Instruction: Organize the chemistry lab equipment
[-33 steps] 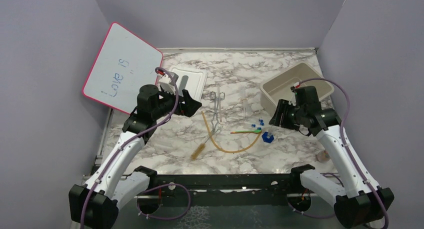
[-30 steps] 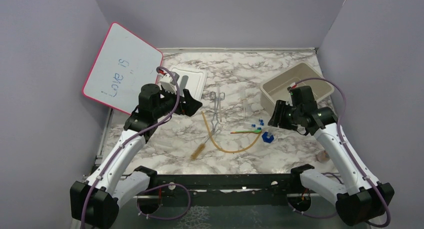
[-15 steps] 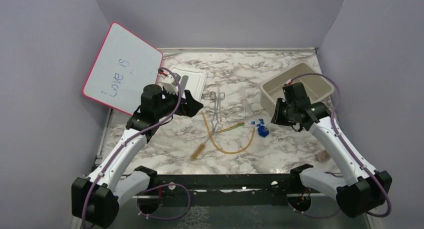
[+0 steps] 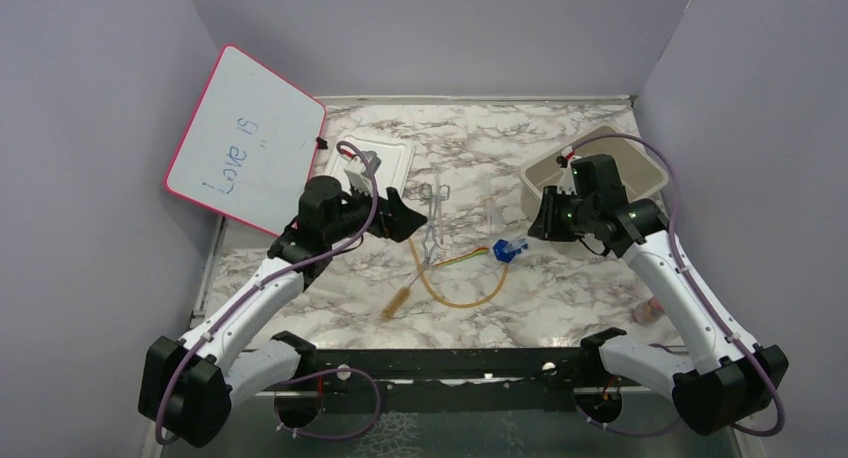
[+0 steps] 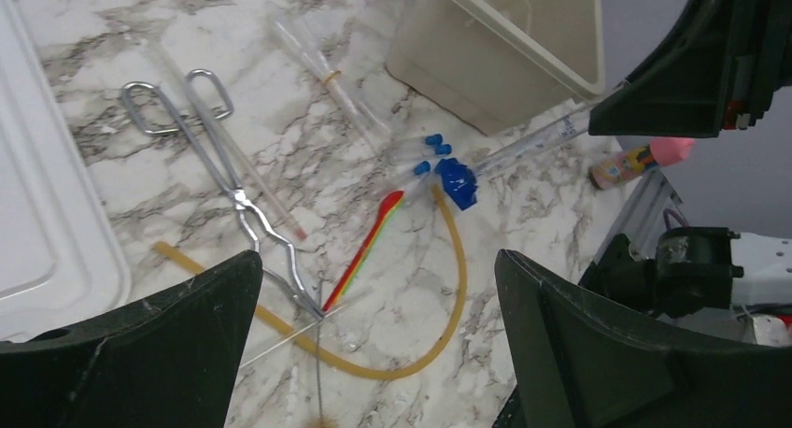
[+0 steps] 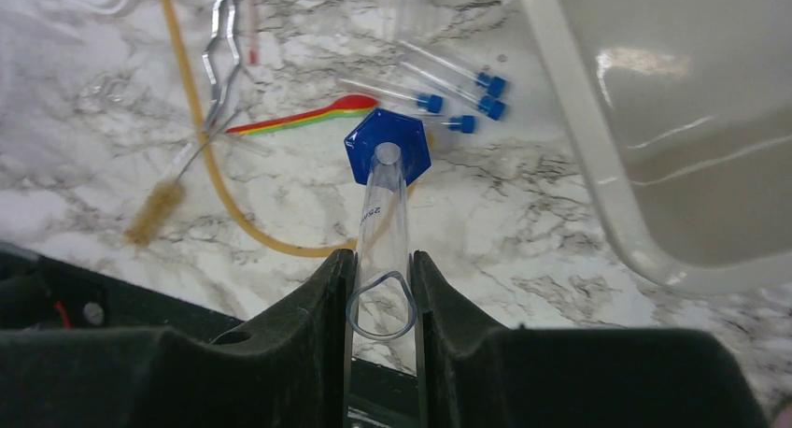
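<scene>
My right gripper is shut on a clear measuring cylinder with a blue hexagonal base, held lying over the table near the beige bin. Below it lie blue-capped test tubes and a red-green stick. Silver tongs, an amber rubber tube and a wire brush lie mid-table. My left gripper hangs open above the tongs' tips and the tube, holding nothing.
A white tray lies at the back left, and a pink-framed whiteboard leans on the left wall. A small pink-capped item lies near the table's right front edge. The bin's wall stands close behind my right gripper.
My right gripper closed on the cylinder and carried it left and off the table. The red-green stick slid left. My left arm reached right, over the tongs.
</scene>
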Robot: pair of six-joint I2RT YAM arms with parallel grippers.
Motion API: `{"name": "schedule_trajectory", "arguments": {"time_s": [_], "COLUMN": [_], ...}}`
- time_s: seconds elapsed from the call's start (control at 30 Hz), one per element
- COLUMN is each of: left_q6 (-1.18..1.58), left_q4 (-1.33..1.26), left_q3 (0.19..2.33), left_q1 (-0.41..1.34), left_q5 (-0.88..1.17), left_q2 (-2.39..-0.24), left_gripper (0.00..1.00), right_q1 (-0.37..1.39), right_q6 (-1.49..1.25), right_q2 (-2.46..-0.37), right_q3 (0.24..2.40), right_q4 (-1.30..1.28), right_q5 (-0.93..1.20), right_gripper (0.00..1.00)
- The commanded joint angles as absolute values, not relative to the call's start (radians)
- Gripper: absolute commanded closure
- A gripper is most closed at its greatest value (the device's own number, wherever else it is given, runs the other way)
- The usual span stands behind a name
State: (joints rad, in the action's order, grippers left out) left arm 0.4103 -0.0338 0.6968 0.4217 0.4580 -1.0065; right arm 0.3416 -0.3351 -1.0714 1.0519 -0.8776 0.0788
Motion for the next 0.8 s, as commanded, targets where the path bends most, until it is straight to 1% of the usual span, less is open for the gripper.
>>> {"name": "schedule_trajectory", "arguments": {"time_s": [0.0, 0.1, 0.17, 0.2, 0.33, 0.43, 0.57, 0.7, 0.77], "left_q6": [0.46, 0.417, 0.308, 0.244, 0.188, 0.166, 0.117, 0.047, 0.028], "left_q4": [-0.258, -0.31, -0.313, -0.312, -0.326, -0.353, -0.4, -0.401, -0.401], "left_q3": [0.661, 0.671, 0.682, 0.682, 0.68, 0.691, 0.681, 0.682, 0.684], "left_q1": [0.524, 0.594, 0.628, 0.637, 0.649, 0.67, 0.724, 0.744, 0.749], "left_q5": [0.495, 0.503, 0.547, 0.565, 0.612, 0.682, 0.692, 0.718, 0.739], "left_q2": [-1.058, -1.103, -1.141, -1.165, -1.23, -1.259, -1.271, -1.285, -1.29], "left_gripper": [0.04, 0.04, 0.08, 0.09, 0.11, 0.15, 0.17, 0.25, 0.31], "right_q1": [0.349, 0.349, 0.349, 0.35, 0.35, 0.351, 0.351, 0.352, 0.352], "right_q6": [-0.299, -0.296, -0.284, -0.277, -0.279, -0.277, -0.265, -0.25, -0.248], "right_q2": [-1.07, -1.075, -1.084, -1.088, -1.097, -1.09, -1.105, -1.105, -1.106], "right_q3": [1.078, 1.07, 1.066, 1.066, 1.066, 1.057, 1.044, 1.028, 1.028], "right_q4": [-0.79, -0.743, -0.717, -0.708, -0.672, -0.652, -0.655, -0.655, -0.653], "right_q5": [0.334, 0.45, 0.524, 0.573, 0.723, 0.739, 0.75, 0.756, 0.758], "right_gripper": [0.8, 0.8, 0.8, 0.81, 0.81, 0.81, 0.81, 0.82, 0.82]}}
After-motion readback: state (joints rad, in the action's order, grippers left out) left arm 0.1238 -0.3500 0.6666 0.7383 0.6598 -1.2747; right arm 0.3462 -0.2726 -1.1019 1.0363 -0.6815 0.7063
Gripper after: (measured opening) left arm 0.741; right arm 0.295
